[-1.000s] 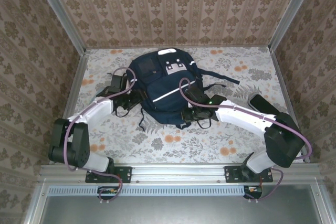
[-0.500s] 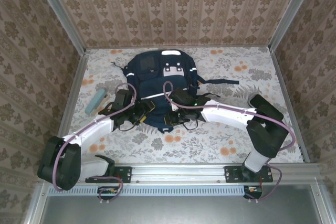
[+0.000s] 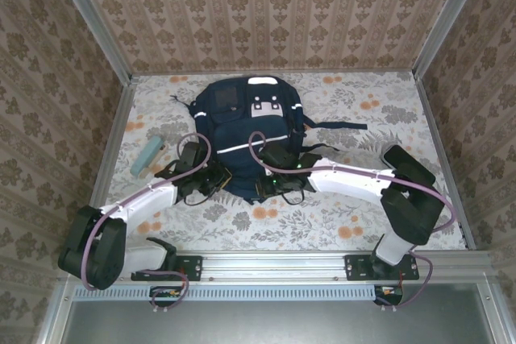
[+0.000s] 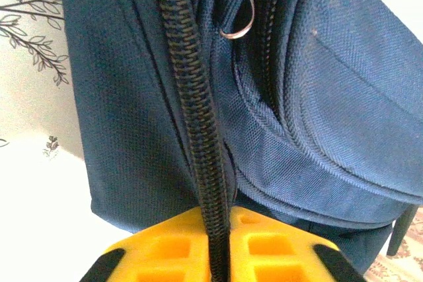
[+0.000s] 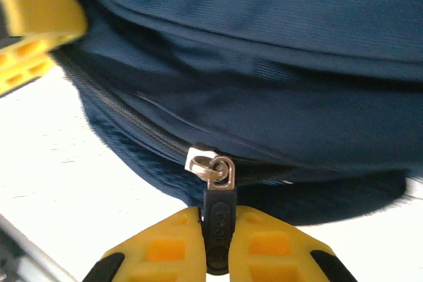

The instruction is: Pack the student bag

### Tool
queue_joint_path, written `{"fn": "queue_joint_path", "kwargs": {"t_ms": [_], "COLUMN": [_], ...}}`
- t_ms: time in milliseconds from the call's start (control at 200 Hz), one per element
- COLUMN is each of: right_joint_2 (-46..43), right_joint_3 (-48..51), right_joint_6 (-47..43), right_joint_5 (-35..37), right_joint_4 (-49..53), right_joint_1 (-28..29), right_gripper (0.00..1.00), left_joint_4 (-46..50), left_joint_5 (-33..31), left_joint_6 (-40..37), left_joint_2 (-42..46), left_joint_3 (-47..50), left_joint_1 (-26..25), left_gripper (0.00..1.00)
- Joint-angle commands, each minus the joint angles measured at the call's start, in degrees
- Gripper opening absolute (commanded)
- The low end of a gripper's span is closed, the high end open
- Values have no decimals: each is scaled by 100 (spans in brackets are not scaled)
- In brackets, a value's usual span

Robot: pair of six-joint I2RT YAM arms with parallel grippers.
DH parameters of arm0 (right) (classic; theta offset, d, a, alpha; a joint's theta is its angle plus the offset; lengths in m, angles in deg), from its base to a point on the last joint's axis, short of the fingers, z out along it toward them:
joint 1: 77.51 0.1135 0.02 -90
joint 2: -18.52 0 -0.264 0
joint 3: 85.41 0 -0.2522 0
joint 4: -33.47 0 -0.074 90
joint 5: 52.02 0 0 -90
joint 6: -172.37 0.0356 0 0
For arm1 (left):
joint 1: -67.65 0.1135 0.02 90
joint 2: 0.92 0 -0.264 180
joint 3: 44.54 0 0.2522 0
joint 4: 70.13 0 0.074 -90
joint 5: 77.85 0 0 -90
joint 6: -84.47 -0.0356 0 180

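Having snapped closed since a moment ago, the left gripper (image 4: 218, 259) is now pinching the black toothed zipper strip (image 4: 190, 97) at the near left corner of the large navy-blue fabric backpack (image 3: 242, 126). Just beside it, the right gripper (image 5: 218, 246) is squeezing tight on the black plastic zipper pull tab (image 5: 218, 216), which is hanging from a silver metal slider (image 5: 210, 163). The backpack is lying flat in the middle of the floral-patterned tabletop (image 3: 363, 215) with its grey-white patches toward the far wall, and a slim teal oblong object (image 3: 147, 155) is resting on the table well to its left.
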State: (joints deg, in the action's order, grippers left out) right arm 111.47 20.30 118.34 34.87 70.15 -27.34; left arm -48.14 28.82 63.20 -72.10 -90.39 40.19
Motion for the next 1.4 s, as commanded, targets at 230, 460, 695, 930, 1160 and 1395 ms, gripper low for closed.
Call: {"fn": "queue_joint_path", "kwargs": {"t_ms": [230,460,695,930,1160,1395], "right_joint_2": [-925,-692,-616,-324,-24,-66], "right_joint_3": [539,211,-22,-96,62,359], "right_joint_6": [164,-905,-1153,-967,-741,-723], "right_joint_5": [1690,211,-289,-706,-1212,-1741], "right_joint_4": [1095,621,687,503,-287,-950], "right_joint_1": [-977,-1124,-1138,-1109,-1156,-1400], "right_gripper": [0,0,44,51,64,80], "left_joint_4": [519,685,859,1224,1895,2316], "left_joint_5": [-480,-436,-225,-232,-323,-485], "left_joint_6": [-662,-985,-1245,-1501,-2114,-3942], "left_joint_2": [-20,-10,57,202,534,609], "left_joint_3": [-13,-185,-348,-591,-974,-1665], "left_joint_1": [374,622,770,779,715,-192], "left_gripper": [6,5,10,24,50,66]}}
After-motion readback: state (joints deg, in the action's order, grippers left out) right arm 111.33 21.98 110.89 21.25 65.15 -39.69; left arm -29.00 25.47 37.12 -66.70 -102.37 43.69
